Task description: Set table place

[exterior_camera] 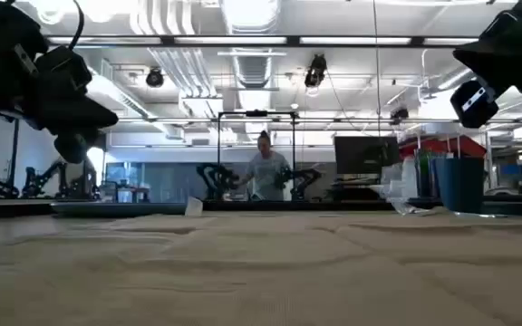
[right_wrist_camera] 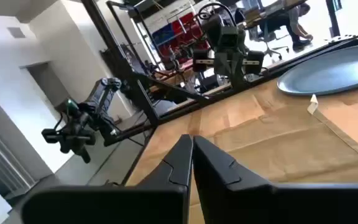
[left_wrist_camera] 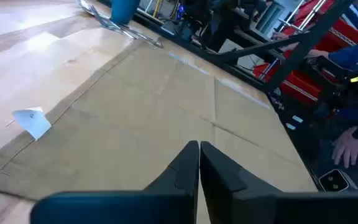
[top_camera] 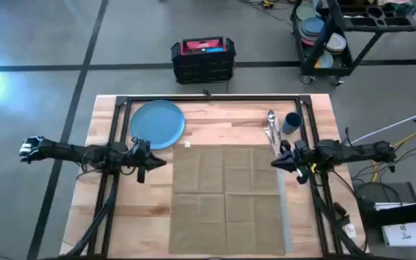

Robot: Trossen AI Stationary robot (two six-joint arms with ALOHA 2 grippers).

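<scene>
A tan cloth (top_camera: 226,198) lies spread flat with fold creases over the table's middle, and a grey strip (top_camera: 286,217) shows along its right edge. The round blue plate (top_camera: 157,124) rests on the wood at the far left. Silver cutlery (top_camera: 271,126) lies in a loose pile beside the small dark-blue cup (top_camera: 292,123) at the far right. My left gripper (top_camera: 161,162) hovers shut by the cloth's left edge, and its wrist view looks across the cloth (left_wrist_camera: 166,106). My right gripper (top_camera: 274,162) hovers shut over the cloth's right edge. In the low view both arms hang above the tabletop.
A black frame's rails (top_camera: 208,100) run along the table's far side and down both sides. A white tag (left_wrist_camera: 33,120) sticks out at the cloth's far left corner. On the floor beyond stand a black-and-red case (top_camera: 203,58) and a black cart (top_camera: 338,36) with stacked dishes. A person's hand (left_wrist_camera: 353,140) shows off the table's right.
</scene>
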